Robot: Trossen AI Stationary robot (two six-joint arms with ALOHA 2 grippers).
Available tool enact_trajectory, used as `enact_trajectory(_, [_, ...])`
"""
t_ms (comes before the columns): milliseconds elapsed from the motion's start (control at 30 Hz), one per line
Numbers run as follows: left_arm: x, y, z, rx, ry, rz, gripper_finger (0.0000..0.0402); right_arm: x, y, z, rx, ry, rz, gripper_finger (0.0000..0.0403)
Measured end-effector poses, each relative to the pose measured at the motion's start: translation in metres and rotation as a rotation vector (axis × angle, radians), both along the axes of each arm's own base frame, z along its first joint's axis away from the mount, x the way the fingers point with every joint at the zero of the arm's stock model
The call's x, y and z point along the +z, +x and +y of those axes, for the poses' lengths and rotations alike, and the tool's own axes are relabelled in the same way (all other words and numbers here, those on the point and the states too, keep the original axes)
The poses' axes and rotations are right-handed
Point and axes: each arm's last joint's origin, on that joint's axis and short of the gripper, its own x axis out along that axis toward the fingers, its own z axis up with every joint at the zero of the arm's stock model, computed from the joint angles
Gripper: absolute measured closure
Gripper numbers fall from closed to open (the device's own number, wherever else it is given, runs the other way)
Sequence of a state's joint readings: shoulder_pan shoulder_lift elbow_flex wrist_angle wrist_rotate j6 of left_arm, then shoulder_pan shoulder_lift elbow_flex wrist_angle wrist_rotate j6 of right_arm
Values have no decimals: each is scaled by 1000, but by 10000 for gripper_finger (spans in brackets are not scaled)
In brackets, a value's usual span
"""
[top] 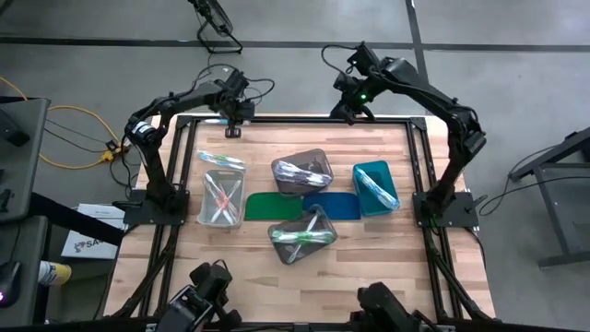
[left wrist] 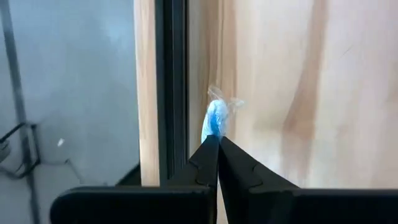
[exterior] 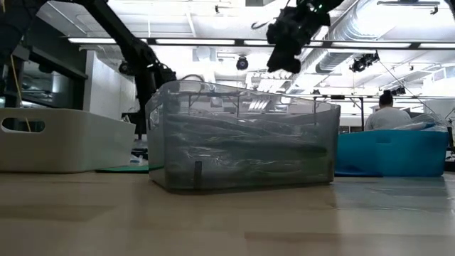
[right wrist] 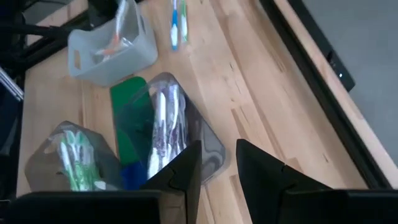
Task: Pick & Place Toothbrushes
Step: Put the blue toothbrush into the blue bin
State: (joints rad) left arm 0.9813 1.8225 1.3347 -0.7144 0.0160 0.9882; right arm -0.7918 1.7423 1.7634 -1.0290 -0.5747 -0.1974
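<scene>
Toward the table's front edge, toothbrushes fill a grey bin (top: 302, 236); further in, more lie in the clear bin (top: 221, 198), the second grey bin (top: 302, 172) and the teal bin (top: 375, 187), and loose ones (top: 221, 160) rest on the wood. At the far edge, the left gripper (left wrist: 217, 140) has its jaws pinched together on a blue wrapped toothbrush (left wrist: 216, 118) beside the black frame rail (left wrist: 171, 87). The right gripper (right wrist: 217, 158) hovers above the far edge, jaws partly apart and holding nothing.

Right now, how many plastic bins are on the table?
4: a clear rectangular bin on the left, a grey bin mid-table, a second grey bin nearer the front, and a teal bin on the right.
</scene>
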Motion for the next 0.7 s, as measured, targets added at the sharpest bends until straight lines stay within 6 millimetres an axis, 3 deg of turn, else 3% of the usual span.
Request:
enact_trajectory(167, [34,8,4,-31,-69,-139,401,19,-11,11,-9,-37,-35,310])
enact_trajectory(367, [90,22,10,-83,-144,-467,401,33,-13,18,21,-109,-97,310])
enact_trajectory(700, [192,41,13,-218,5,-895,401,42,-7,9,-23,-254,-161,310])
